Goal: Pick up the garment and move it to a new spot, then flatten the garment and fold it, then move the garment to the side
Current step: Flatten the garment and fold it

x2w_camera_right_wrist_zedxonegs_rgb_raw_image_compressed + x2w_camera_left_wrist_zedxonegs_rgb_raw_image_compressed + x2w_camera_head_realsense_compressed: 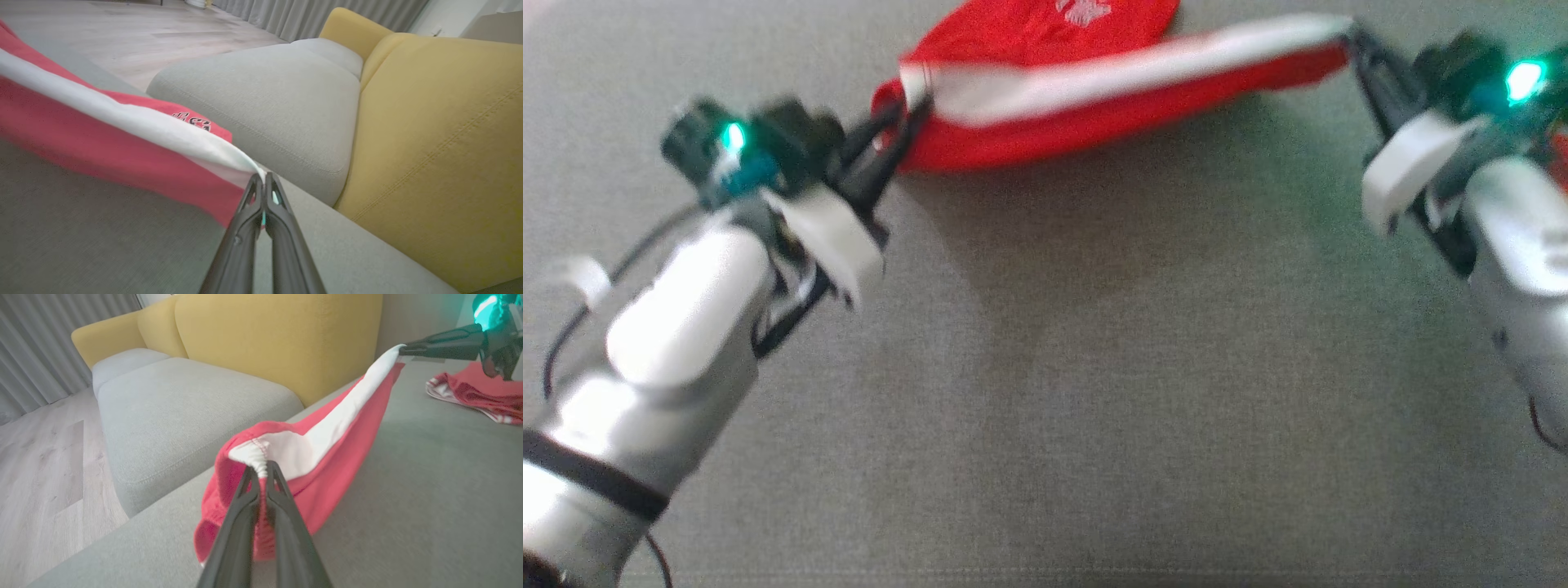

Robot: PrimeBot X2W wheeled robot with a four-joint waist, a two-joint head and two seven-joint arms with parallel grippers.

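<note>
The garment (1094, 90) is red with a broad white band and hangs stretched between my two grippers above the grey cushion. My left gripper (907, 106) is shut on its left end, where the white hem bunches between the tips (261, 467). My right gripper (1352, 37) is shut on the other end of the white band (263, 177). In the left wrist view the garment (327, 445) sags toward the cushion, and the right gripper (404, 351) holds its far corner. The right wrist view shows small lettering on the red cloth (122, 143).
The grey seat cushion (1094, 392) lies under both arms. A second red and white cloth (478, 394) lies on the cushion behind the right gripper. Yellow backrests (441, 134) and a lower grey seat (171, 412) border the cushion, with wood floor (41, 469) beyond.
</note>
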